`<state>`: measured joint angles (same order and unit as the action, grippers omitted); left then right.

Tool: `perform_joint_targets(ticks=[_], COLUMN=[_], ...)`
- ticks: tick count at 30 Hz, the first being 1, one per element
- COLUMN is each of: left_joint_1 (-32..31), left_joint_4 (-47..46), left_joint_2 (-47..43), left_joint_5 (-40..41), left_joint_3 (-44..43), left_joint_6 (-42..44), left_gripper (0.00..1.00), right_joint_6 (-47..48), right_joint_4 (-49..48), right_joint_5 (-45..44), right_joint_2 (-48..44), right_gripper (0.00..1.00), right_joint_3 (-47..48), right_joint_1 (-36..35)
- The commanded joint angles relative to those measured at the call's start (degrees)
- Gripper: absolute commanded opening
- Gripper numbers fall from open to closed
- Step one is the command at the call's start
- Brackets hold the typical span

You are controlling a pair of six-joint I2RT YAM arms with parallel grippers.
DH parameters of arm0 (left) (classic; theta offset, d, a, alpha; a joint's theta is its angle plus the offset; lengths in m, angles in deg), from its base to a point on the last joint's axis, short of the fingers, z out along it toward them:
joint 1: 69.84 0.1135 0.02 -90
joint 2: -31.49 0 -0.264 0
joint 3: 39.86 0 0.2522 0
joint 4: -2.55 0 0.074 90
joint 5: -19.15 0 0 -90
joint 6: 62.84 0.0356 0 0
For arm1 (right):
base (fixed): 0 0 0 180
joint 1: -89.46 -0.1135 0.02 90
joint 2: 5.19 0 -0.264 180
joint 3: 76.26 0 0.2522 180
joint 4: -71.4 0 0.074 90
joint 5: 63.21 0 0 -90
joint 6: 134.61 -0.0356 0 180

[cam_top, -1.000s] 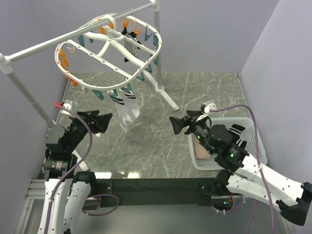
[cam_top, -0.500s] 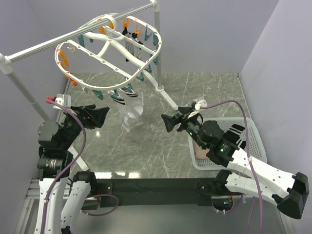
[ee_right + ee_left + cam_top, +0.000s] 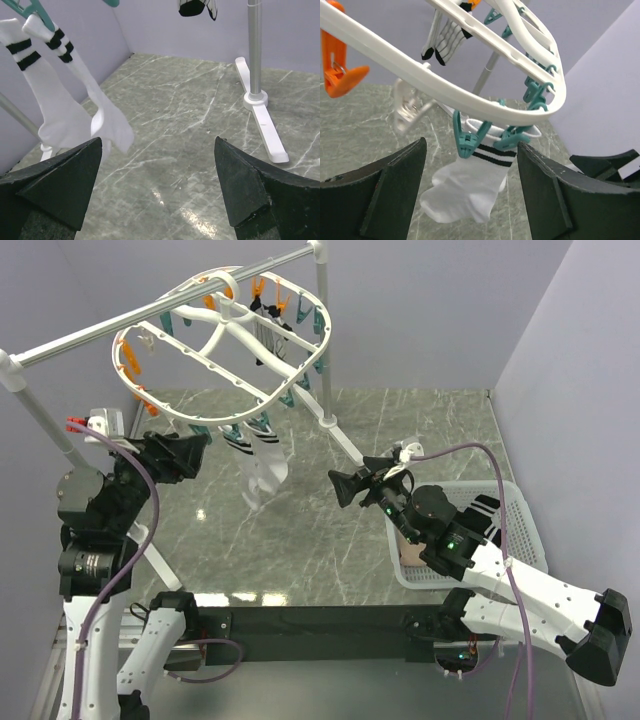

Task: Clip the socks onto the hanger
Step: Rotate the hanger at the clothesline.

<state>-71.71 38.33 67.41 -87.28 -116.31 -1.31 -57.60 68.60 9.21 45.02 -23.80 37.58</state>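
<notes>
White striped socks [image 3: 470,187] hang clipped to the hanger [image 3: 445,85]; the left gripper [image 3: 192,453] and right gripper [image 3: 340,490] hold their jaws open and empty, free for another.

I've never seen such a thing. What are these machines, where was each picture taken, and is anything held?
Two robot arms stand at the edge of a grey marbled table, each ending in a two-finger claw. One picture looks down from above; the other two come from cameras on the wrists, so the dark wedges are each claw's own fingers. A white plastic oval drying hanger with orange and teal clips hangs from a silver metal rail, with white black-striped socks clipped on. A white lattice basket sits on the right. The left claw and right claw are both open and hold nothing.
</notes>
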Motion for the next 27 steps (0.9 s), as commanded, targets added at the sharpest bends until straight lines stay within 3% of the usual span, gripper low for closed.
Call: perform_joint_targets(ticks=[1, 8, 15, 27], left_joint_1=[-0.06, -0.06, -0.06, -0.06], left_joint_4=[2.32, 4.53, -3.2, -7.77], left_joint_2=[0.99, 1.69, 1.08, 4.5], left_joint_5=[2.8, 6.5, 3.25, -1.76], left_joint_3=[-4.87, -8.23, -5.33, -4.46], left_joint_6=[-0.62, -0.36, -2.38, -0.97], left_gripper=[0.78, 0.79, 0.77, 0.75], right_joint_6=[-0.98, -1.16, -1.86, -0.46], right_joint_4=[-2.87, -2.51, 1.0, 1.88], right_joint_5=[-1.66, -1.22, -4.74, -6.14], right_joint_2=[-0.65, -1.26, 0.41, 1.64], right_gripper=[0.99, 0.99, 0.99, 0.99], right_joint_3=[2.78, 3.23, 6.3, 10.6], right_joint_1=[-0.24, -0.24, -0.24, -0.33])
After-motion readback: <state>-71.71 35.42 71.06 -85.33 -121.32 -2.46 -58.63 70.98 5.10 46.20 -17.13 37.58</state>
